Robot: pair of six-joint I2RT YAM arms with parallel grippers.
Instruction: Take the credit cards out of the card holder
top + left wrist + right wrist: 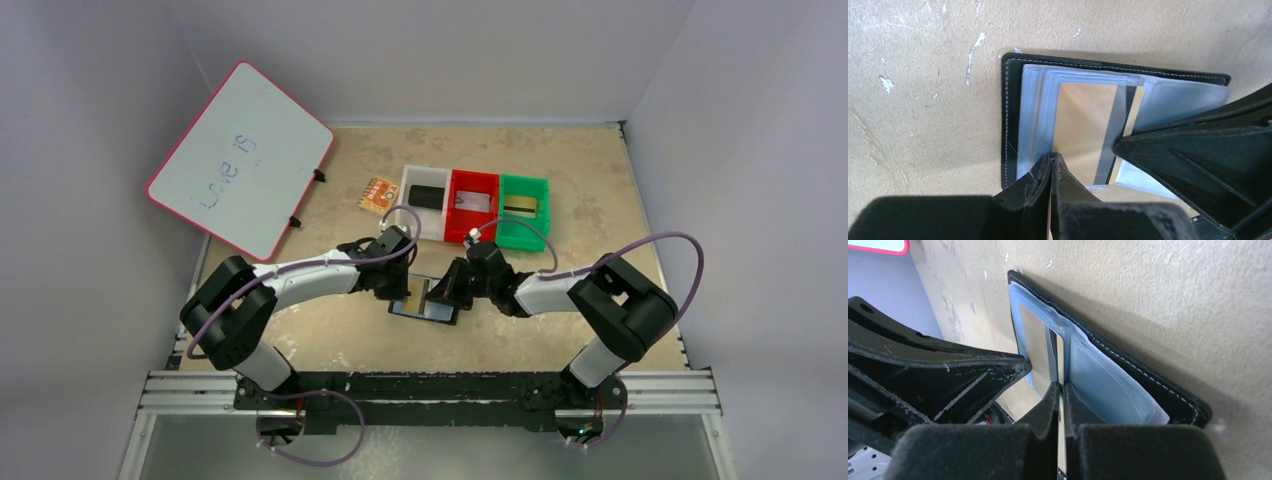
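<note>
The card holder [425,305] lies open on the table, its black stitched rim [1008,125] framing clear blue-grey sleeves [1108,380]. A gold-tan credit card [1083,130] with a dark stripe sits partly in a sleeve. My left gripper [1053,159] is shut, its tips pinching the near edge of a sleeve beside the card. My right gripper [1061,387] is shut on the card's edge, with the thin card [1035,345] showing between the jaws. In the top view, the left gripper [408,292] and right gripper [447,290] meet over the holder.
Behind the holder stand three bins: a white one [412,180] with a black block, a red one [472,180] with a silver-grey card, and a green one [540,190] with a gold-tan card. An orange patterned piece [378,193] and a whiteboard [240,160] lie at back left.
</note>
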